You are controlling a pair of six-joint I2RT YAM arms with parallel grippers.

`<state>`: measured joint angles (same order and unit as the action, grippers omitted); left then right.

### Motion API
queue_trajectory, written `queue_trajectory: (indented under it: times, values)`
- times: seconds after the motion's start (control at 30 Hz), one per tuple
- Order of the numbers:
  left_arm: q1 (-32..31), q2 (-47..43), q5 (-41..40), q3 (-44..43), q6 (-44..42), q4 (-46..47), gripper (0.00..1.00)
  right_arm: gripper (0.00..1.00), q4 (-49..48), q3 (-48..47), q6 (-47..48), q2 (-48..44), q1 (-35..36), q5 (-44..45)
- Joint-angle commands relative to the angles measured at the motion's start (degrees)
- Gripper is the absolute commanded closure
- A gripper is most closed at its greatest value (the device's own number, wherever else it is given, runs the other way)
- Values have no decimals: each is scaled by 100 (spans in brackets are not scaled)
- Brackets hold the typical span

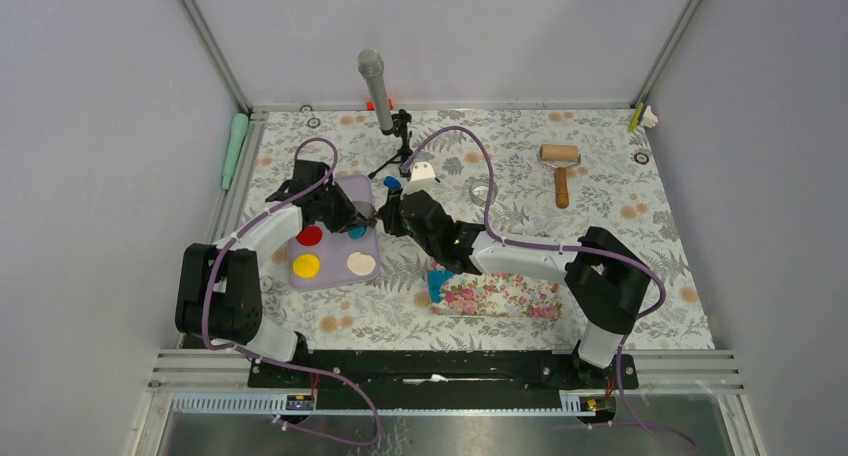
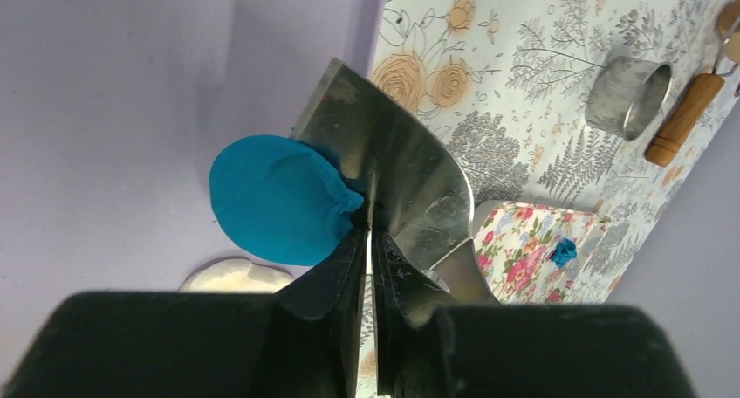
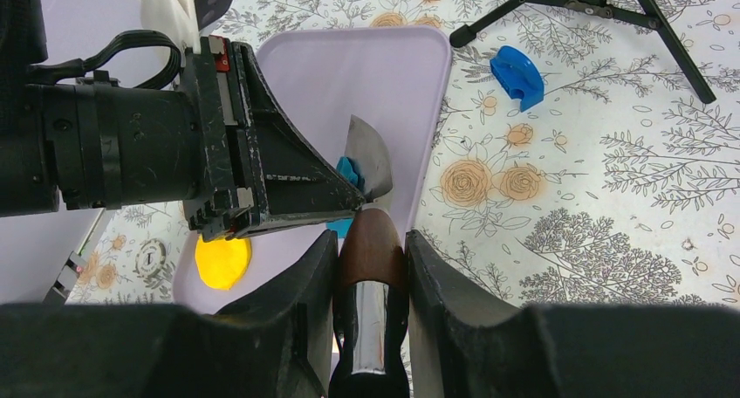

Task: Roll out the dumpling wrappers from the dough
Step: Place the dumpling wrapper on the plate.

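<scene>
Dough scrap (image 1: 438,287) near, on flowered mat (image 1: 505,298). Right end effector (image 3: 370,239) clamped on scraper (image 3: 368,158) handle; left end effector (image 2: 370,239) pinching blue wrapper (image 2: 275,202) at blade, over tray (image 3: 349,66). Roller (image 1: 560,154) beyond. Likely four wrappers made, one not yet laid down; scrap unrolled.

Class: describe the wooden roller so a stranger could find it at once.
Look at the floral grey table cover, far right part. There lies the small wooden roller: pale drum across a brown handle, unlike the shiny metal ring left of it.
</scene>
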<state>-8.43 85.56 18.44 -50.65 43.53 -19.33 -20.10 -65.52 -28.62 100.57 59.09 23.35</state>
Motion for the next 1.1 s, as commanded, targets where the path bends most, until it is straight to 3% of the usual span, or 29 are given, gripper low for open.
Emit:
queue_trajectory:
  times: [0.0,0.43,1.07]
  values:
    - [25,52,-335,-112,-97,-146,87,100,-585,-186,-71,-121,-38,229]
    - [25,43,-912,-337,-330,-762,88,100,-601,-155,-51,-170,-38,266]
    - [25,-201,-1068,-480,-563,-1179,88,100,-609,-198,-25,-109,-46,225]
